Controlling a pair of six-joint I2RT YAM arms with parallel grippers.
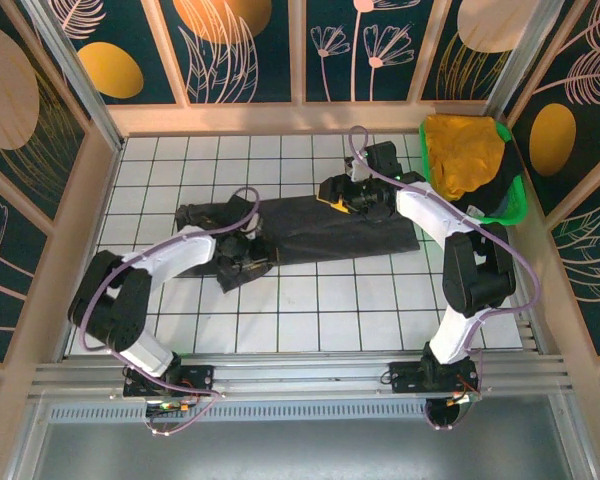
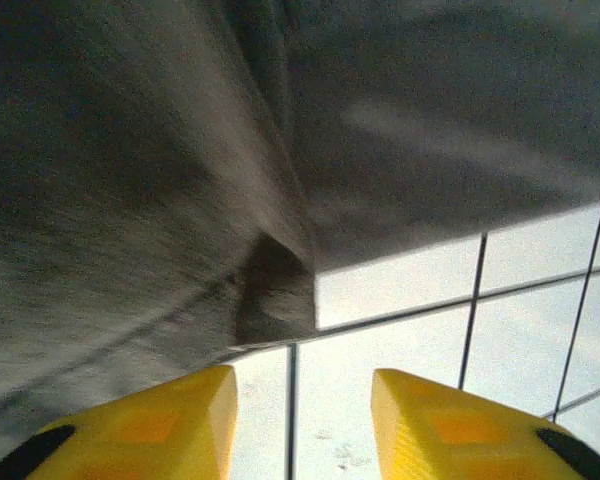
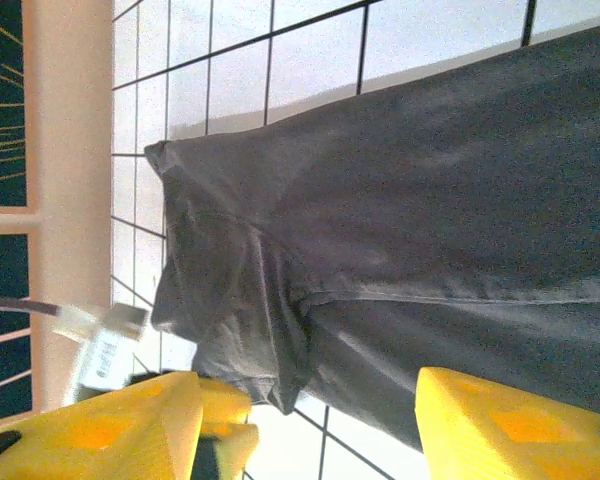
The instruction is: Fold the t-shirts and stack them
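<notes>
**Charcoal tee in a long strip, both grippers open at its edges**

The charcoal-black t-shirt (image 1: 310, 228) lies flat at table centre. It is already folded lengthwise into a band running 9 to 3 o'clock, so I judge a crosswise fold is next.

My left gripper (image 2: 300, 385) sits low at the band's 7 o'clock corner. Its yellow fingers (image 2: 170, 420) are spread with bare tile between them and pinch nothing. A loose flap of cloth is just ahead of the tips. I read that as lined up to slide under and take the hem.

My right gripper (image 3: 310, 385) hangs over the shirt's 12 o'clock edge. Its fingers are also spread and nothing is gripped. The sleeve and side seam lie below them, probably so this end can be held or lifted in step with the other.

The mustard-yellow t-shirt (image 1: 462, 152) is heaped in the green basket (image 1: 513, 203) at 2 o'clock, not yet folded.
</notes>
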